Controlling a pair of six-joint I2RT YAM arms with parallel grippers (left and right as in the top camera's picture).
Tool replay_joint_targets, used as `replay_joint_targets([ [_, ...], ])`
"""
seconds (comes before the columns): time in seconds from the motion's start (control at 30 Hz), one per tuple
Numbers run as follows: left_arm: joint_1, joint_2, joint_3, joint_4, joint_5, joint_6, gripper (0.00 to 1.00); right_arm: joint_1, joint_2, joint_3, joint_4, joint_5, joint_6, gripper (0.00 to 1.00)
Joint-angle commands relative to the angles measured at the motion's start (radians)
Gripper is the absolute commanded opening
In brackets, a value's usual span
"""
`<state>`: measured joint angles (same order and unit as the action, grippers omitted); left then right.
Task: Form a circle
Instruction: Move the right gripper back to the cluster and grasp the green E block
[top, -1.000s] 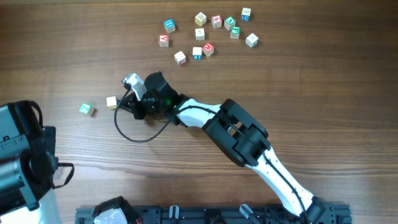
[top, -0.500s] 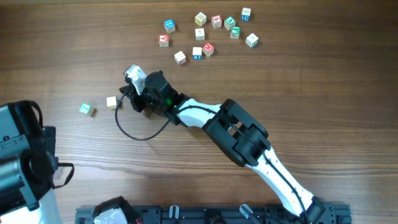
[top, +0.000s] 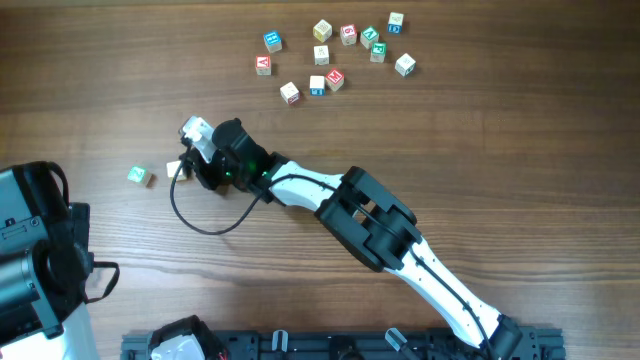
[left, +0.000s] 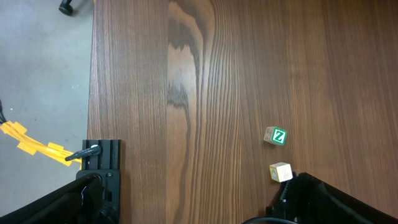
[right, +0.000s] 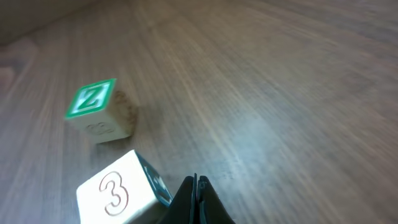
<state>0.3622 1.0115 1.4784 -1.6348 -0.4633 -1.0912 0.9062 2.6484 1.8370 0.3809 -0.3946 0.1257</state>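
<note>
Right wrist: R gripper (right: 198, 198) fingers pressed together, empty, just beside cube 3 (right: 118, 194); cube Z (right: 93, 107) near, apart. Step: nudging cubes toward circle, no ring yet. Next: slow sideways push w/ shut tip.

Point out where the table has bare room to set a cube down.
Free: the top-left corner, left of the cube scatter; the picture's right side, beyond the right arm. Crowded: around the right gripper, beside the green Z cube and the 3 cube.
</note>
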Motion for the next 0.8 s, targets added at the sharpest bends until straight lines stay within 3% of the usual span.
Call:
replay_joint_targets([
  [0.0,0.005,-0.001,0.0,-0.001,-0.005,-0.019,1.0,0.0,0.026,0.016,-0.011,-0.101,0.002,0.04],
  [0.3,0.005,-0.001,0.0,-0.001,-0.005,-0.019,1.0,-0.008,0.021,0.018,-0.021,-0.072,0.013,0.04],
  [0.43,0.005,-0.001,0.0,-0.001,-0.005,-0.019,1.0,-0.056,-0.086,0.018,-0.222,0.281,0.028,0.04],
  [0.57,0.005,-0.001,0.0,-0.001,-0.005,-0.019,1.0,-0.123,-0.289,0.018,-0.512,0.36,0.008,0.06],
  [0.6,0.005,-0.001,0.0,-0.001,-0.005,-0.019,1.0,-0.143,-0.342,0.018,-0.571,0.385,0.008,0.16],
  [0.63,0.005,-0.001,0.0,-0.001,-0.005,-0.019,1.0,-0.178,-0.419,0.018,-0.657,0.412,0.008,0.69],
  [0.67,0.005,-0.001,0.0,-0.001,-0.005,-0.019,1.0,-0.198,-0.459,0.018,-0.693,0.419,0.006,1.0],
  [0.77,0.005,-0.001,0.0,-0.001,-0.005,-0.019,1.0,-0.283,-0.571,0.018,-0.771,0.435,0.005,1.0],
])
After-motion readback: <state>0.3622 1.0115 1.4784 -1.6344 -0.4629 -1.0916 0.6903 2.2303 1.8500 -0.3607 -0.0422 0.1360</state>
